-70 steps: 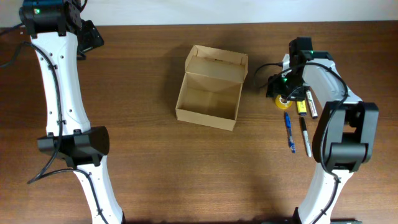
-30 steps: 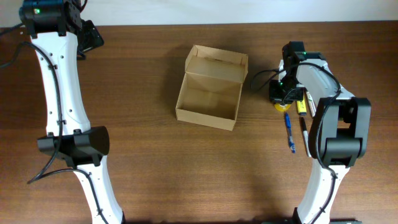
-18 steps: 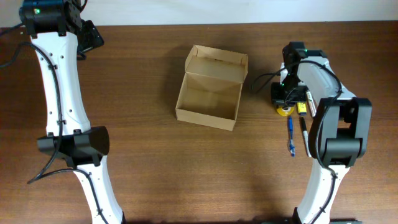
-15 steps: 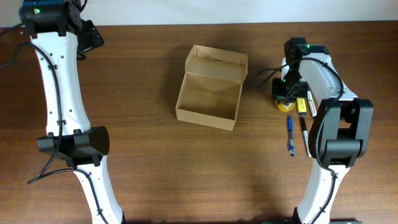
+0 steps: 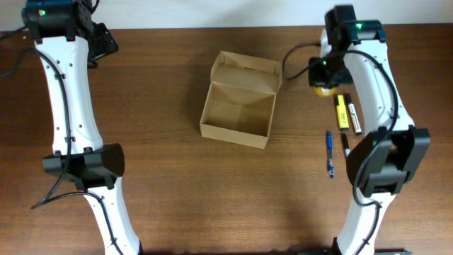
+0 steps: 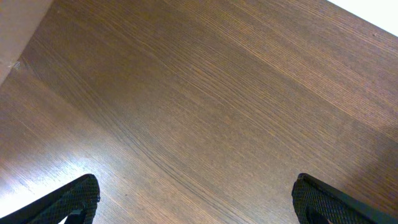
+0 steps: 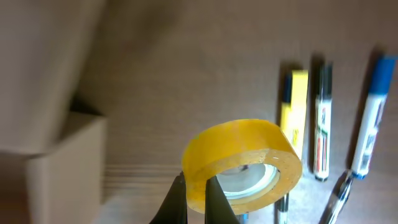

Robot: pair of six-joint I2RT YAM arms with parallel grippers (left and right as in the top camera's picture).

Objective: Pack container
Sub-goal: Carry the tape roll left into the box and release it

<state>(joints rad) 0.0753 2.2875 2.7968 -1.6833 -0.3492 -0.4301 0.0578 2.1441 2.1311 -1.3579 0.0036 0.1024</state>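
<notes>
Right-wrist view, foreground: the right gripper (image 7: 193,194) is pinching the wall of a yellow tape roll (image 7: 244,157), one finger inside the ring and one outside, jaws closed on it, the roll lying roughly flat and clear of the table (image 5: 163,184). Beyond the roll a yellow highlighter (image 7: 297,102), a black marker (image 7: 321,118) and a blue pen (image 7: 372,118) are lying side by side on the wood, untouched. The container (image 5: 235,132) is sitting open near the table's middle, lid flap standing up at its far edge, interior bare. It is lying to the left of the loaded gripper and slightly toward the arm bases, close but not touching; one corner is showing at the left edge of the wrist view. Its wider side appears to be running left to right, slightly skewed. The right arm is plainly the nearer one, so the coming move is probably a short leftward carry over the rim. Far corner: the left gripper (image 6: 196,202) is hanging fully open over bare wood, well apart from everything.
</notes>
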